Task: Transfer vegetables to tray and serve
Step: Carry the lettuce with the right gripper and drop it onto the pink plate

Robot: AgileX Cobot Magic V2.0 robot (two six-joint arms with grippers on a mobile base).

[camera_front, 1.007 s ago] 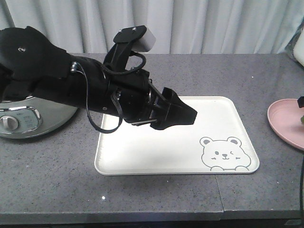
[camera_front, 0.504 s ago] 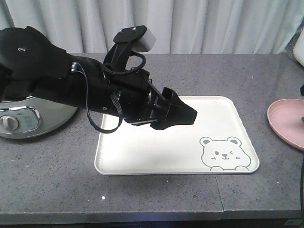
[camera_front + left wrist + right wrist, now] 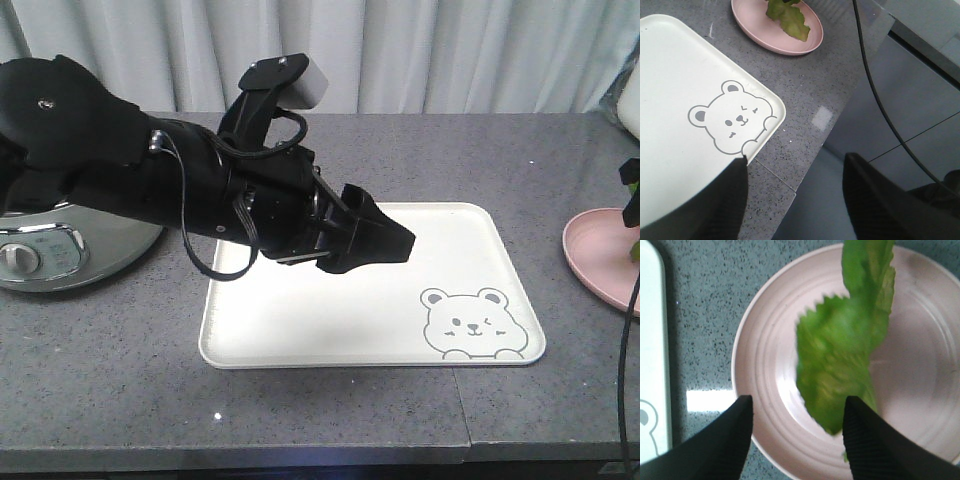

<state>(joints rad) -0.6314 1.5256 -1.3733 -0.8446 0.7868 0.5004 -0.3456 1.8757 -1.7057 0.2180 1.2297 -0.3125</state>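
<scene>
Directly ahead of the right arm's black claw (image 3: 797, 407), a bright green frilly-edged lettuce leaf (image 3: 840, 355) sits over a round pink plate (image 3: 765, 365) at the right edge of the grey speckled stone worktop (image 3: 100, 380). The leaf is blurred, so I cannot tell whether it rests flat on the plate. Its long axis runs straight away from the claw. Its near tip reaches between the two fingers, which stand spread and are not pinching it. This arm is much the nearer one. To the left, apart from the plate, lies the large cream-white rectangular plastic tray (image 3: 300, 320) with a winking bear drawing. The left arm's claw (image 3: 796, 161) hovers above it, also spread and holding nothing. Only the right wrist view shows the leaf between the fingers. The front view cuts off most of the plate, and the left wrist view shows plate and tray corner side by side.
</scene>
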